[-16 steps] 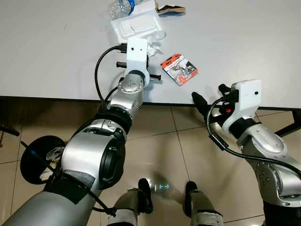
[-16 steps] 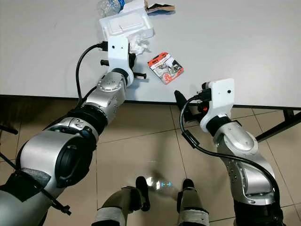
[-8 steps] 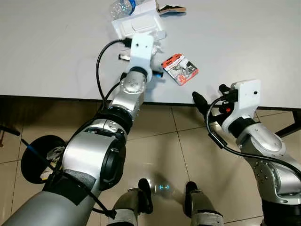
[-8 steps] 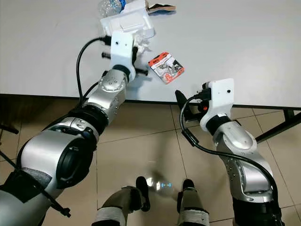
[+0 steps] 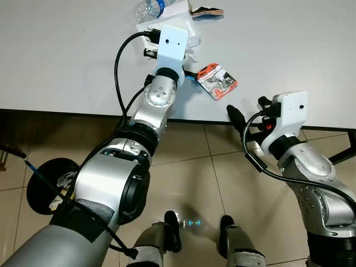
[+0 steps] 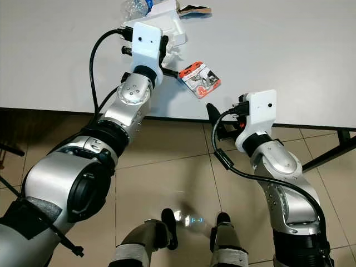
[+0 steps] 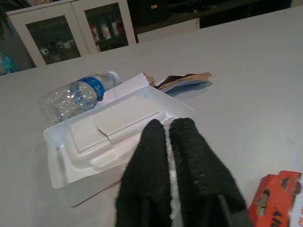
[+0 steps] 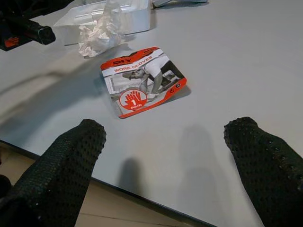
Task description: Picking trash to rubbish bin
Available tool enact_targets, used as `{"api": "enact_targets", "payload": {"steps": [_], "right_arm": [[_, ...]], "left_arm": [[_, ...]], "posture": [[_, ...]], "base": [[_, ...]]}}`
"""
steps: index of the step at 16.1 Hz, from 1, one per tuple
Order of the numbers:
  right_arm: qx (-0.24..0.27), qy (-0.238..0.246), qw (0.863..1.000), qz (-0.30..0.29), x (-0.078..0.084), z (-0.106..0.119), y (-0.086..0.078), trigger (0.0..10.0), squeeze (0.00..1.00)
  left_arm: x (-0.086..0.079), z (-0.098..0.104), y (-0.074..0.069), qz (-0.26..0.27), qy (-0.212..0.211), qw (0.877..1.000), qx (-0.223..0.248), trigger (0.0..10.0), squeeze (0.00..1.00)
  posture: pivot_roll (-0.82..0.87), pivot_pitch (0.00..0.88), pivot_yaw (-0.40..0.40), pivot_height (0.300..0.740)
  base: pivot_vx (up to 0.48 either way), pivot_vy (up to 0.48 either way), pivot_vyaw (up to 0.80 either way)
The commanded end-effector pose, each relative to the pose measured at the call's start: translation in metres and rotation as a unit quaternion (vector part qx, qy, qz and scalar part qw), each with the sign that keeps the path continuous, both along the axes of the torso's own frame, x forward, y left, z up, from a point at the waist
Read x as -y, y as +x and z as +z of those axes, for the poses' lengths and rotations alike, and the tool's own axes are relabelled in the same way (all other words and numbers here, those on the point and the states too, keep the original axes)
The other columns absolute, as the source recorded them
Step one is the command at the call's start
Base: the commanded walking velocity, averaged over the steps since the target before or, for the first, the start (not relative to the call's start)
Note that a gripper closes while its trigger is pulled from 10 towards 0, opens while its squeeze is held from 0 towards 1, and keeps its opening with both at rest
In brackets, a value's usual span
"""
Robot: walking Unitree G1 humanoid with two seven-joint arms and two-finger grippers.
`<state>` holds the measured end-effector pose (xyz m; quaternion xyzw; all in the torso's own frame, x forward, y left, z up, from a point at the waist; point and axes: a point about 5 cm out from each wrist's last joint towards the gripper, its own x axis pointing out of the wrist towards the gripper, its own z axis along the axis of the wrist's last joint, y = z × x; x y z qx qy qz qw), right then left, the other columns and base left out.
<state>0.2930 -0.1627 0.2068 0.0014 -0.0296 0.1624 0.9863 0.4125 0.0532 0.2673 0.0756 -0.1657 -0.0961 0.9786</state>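
Observation:
A crumpled white tissue (image 8: 102,33) lies on the grey table (image 5: 289,50) against a white foam tray (image 7: 118,127). My left gripper (image 7: 166,130) is shut and hovers over the tray's near edge. A thin white strip shows through the slit between its fingers, and I cannot tell if anything is pinched. An orange work-gloves packet (image 5: 217,82) lies flat to the right of the left wrist. My right gripper (image 8: 163,156) stands open at the table's front edge, just short of the packet and holding nothing. Behind the tray lie a crushed clear bottle (image 7: 75,97) and a brown scrap (image 7: 187,80).
A round black bin (image 5: 44,186) with some rubbish in it stands on the tiled floor to my left, below the table edge. A dark table leg (image 5: 342,153) slants down at the far right. My feet show at the bottom.
My left arm has reached farther over the table toward the tray and now covers more of it. The right arm has hardly moved.

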Motion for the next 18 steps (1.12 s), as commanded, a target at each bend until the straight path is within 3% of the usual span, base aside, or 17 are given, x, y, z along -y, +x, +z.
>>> {"api": "enact_targets", "payload": {"steps": [1, 18], "right_arm": [[-0.003, 0.003, 1.0, -0.002, 0.0, -0.004, -0.001, 10.0, 0.0], [0.0, 0.0, 1.0, -0.002, 0.001, -0.004, -0.003, 10.0, 0.0]], "left_arm": [[0.0, 0.003, 0.001, 0.001, -0.003, 1.0, -0.004, 10.0, 1.0], [0.002, 0.013, 0.002, -0.005, -0.003, 1.0, -0.005, 10.0, 1.0]], "posture": [[-0.16, 0.318, 0.139, 0.74], [-0.17, 0.309, 0.138, 0.74]], "base": [[0.0, 0.0, 0.0], [0.0, 0.0, 0.0]]}}
